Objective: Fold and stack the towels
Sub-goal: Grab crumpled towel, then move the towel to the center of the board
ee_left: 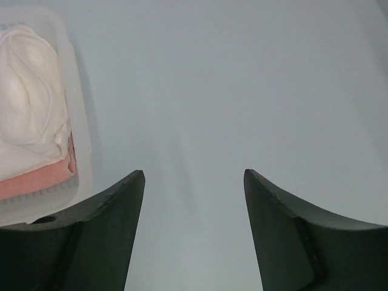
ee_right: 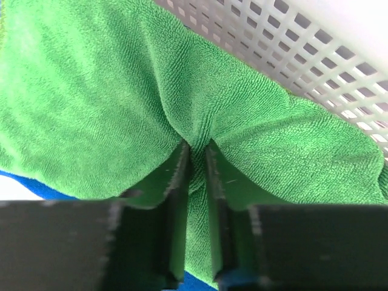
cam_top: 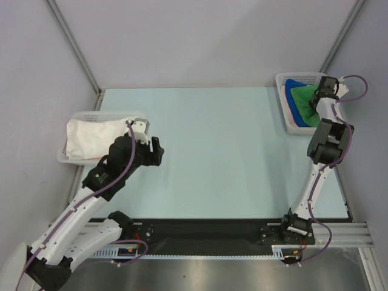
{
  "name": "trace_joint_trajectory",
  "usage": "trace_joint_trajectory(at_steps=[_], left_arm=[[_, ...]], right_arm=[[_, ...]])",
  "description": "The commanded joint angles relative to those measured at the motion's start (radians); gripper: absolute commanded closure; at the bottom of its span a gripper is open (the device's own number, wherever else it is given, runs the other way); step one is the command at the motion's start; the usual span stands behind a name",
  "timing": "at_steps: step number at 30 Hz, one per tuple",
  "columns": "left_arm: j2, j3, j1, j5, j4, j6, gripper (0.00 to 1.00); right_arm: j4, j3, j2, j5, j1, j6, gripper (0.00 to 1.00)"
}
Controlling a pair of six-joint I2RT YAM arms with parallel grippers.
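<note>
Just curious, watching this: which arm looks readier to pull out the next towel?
Right. The right gripper is shut on the fuzzy green towel inside the white slotted basket; the left gripper hangs open over the pale table, holding nothing.

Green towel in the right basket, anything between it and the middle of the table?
Only the basket wall facing the table; the right gripper, shut on the green towel, must lift it over. Nothing visible stands on the table beyond.
</note>
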Motion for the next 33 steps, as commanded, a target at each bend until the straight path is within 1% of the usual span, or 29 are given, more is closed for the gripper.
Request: trace_joint_trajectory(at_steps=[1, 2, 3, 4, 5, 7, 8, 9, 10, 11, 14, 17, 20, 21, 22, 24, 25, 27, 28, 29, 30, 31, 32, 33], left_arm=[[-0.029, -0.011, 0.006, 0.02, 0.048, 0.016, 0.28], [-0.032, -0.011, 0.006, 0.021, 0.047, 0.016, 0.28], [-0.037, -0.013, 0.004, 0.021, 0.047, 0.014, 0.28], [-0.035, -0.013, 0.006, 0.025, 0.047, 0.016, 0.28], [-0.035, -0.013, 0.006, 0.026, 0.045, 0.017, 0.28], [-0.04, -0.014, 0.006, 0.028, 0.042, 0.017, 0.28], [-0.043, -0.017, 0.004, 0.029, 0.045, 0.019, 0.28], [-0.047, -0.02, 0.006, 0.032, 0.044, 0.02, 0.28], [-0.052, -0.022, 0.006, 0.034, 0.045, 0.02, 0.28], [-0.051, -0.023, 0.006, 0.034, 0.045, 0.02, 0.28], [-0.049, -0.022, 0.006, 0.034, 0.042, 0.02, 0.28], [-0.054, -0.023, 0.006, 0.034, 0.041, 0.022, 0.28], [-0.052, -0.022, 0.006, 0.032, 0.044, 0.024, 0.28], [-0.052, -0.02, 0.006, 0.032, 0.044, 0.024, 0.28], [-0.049, -0.019, 0.006, 0.034, 0.044, 0.025, 0.28], [-0.052, -0.02, 0.006, 0.032, 0.042, 0.024, 0.29], [-0.051, -0.02, 0.007, 0.028, 0.045, 0.022, 0.29], [-0.054, -0.02, 0.007, 0.021, 0.044, 0.02, 0.29], [-0.057, -0.02, 0.007, 0.018, 0.044, 0.017, 0.29], [-0.058, -0.02, 0.009, 0.012, 0.045, 0.019, 0.29], [-0.061, -0.023, 0.007, 0.009, 0.047, 0.019, 0.29], [-0.063, -0.022, 0.009, 0.008, 0.045, 0.016, 0.29], [-0.063, -0.025, 0.009, 0.006, 0.047, 0.016, 0.28], [-0.061, -0.025, 0.009, 0.009, 0.048, 0.013, 0.28]], right_arm=[[0.023, -0.022, -0.109, 0.026, 0.008, -0.001, 0.83], [0.026, -0.029, -0.131, 0.023, 0.008, -0.004, 0.89], [0.026, -0.034, -0.16, 0.021, 0.008, -0.004, 0.92], [0.023, -0.031, -0.178, 0.017, 0.008, -0.004, 0.95], [0.02, -0.025, -0.192, 0.012, 0.011, -0.007, 0.95], [0.003, 0.015, -0.223, -0.005, 0.015, -0.026, 0.87], [-0.005, 0.032, -0.229, -0.015, 0.023, -0.038, 0.77], [-0.025, 0.049, -0.237, -0.02, 0.029, -0.058, 0.77], [-0.034, 0.068, -0.255, -0.011, 0.035, -0.066, 0.8], [-0.034, 0.081, -0.275, -0.006, 0.046, -0.073, 0.92], [-0.013, 0.081, -0.355, 0.011, 0.081, -0.104, 1.0], [-0.01, 0.099, -0.428, -0.005, 0.115, -0.129, 1.0], [-0.008, 0.112, -0.505, -0.075, 0.164, -0.147, 1.0], [-0.026, 0.125, -0.523, -0.077, 0.182, -0.152, 1.0], [-0.034, 0.131, -0.539, -0.088, 0.23, -0.161, 1.0], [-0.057, 0.127, -0.588, -0.091, 0.287, -0.193, 1.0], [-0.066, 0.121, -0.606, -0.074, 0.364, -0.201, 1.0], [-0.069, 0.074, -0.673, -0.055, 0.429, -0.21, 1.0], [-0.057, -0.016, -0.703, -0.054, 0.46, -0.202, 1.0], [-0.039, -0.069, -0.733, -0.066, 0.519, -0.195, 1.0], [0.002, -0.121, -0.799, -0.065, 0.553, -0.196, 1.0], [0.022, -0.235, -0.822, -0.049, 0.587, -0.202, 1.0], [0.035, -0.279, -0.842, -0.046, 0.654, -0.204, 1.0], [0.052, -0.331, -0.853, -0.067, 0.684, -0.204, 1.0]])
